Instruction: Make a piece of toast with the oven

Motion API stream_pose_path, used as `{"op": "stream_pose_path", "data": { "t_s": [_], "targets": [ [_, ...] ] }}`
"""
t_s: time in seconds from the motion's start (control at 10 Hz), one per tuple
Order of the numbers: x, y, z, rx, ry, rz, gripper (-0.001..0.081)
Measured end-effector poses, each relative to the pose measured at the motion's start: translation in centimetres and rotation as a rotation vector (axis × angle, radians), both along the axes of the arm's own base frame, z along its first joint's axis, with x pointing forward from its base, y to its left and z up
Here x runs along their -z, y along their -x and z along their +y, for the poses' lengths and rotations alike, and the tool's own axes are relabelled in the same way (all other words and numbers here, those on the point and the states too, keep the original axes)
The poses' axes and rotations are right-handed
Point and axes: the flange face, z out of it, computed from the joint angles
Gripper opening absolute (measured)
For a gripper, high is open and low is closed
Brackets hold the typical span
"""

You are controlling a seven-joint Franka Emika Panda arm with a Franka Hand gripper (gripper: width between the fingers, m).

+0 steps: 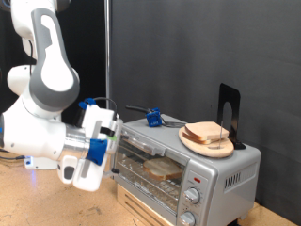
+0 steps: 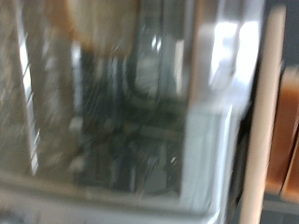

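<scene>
The silver oven (image 1: pixel 221 174) stands at the exterior view's right, with its knobs (image 1: pixel 195 196) on the right front. A pale bread slice (image 1: pixel 162 169) lies on the rack inside, seen through the glass front. Two like slices lie stacked on a round wooden board (image 1: pixel 193 141) on top of the oven. My gripper (image 1: pixel 110 134) is at the upper left end of the oven's front, by the door's top edge. Its fingers are hidden against the door. The wrist view is blurred and shows the glass door (image 2: pixel 121 121) close up, with the bread's edge (image 2: pixel 93 23) behind it; no fingers show.
A black upright bracket (image 1: pixel 229 108) stands on the oven's top at the back right. A blue clip (image 1: pixel 152 118) with a cable lies on the oven's top left. The wooden table (image 1: pixel 28 202) spreads to the exterior view's left. A dark curtain hangs behind.
</scene>
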Motion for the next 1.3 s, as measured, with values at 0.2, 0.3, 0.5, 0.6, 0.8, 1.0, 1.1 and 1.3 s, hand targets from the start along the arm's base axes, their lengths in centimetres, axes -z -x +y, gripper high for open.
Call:
{"op": "stream_pose_path", "data": {
  "t_s": [0.2, 0.3, 0.5, 0.6, 0.8, 1.0, 1.1, 1.3],
  "targets": [
    [0.6, -1.0, 0.2, 0.017, 0.003, -0.001, 0.0809],
    [0.4, -0.6, 0.6, -0.035, -0.021, 0.015, 0.0809],
    [0.0, -1.1, 1.5, -0.071, -0.08, 0.043, 0.0809],
    [0.5, -2.2, 2.3, -0.075, -0.105, 0.041, 0.0809],
    [2.1, -4.9, 3.4, -0.047, -0.152, 0.029, 0.0809],
    [3.6, -7.6, 4.0, -0.014, -0.159, 0.015, 0.0809],
    [4.2, -9.0, 4.1, -0.006, -0.15, -0.009, 0.0809],
    [5.8, -11.5, 3.7, 0.016, -0.132, -0.033, 0.0809]
  ]
}}
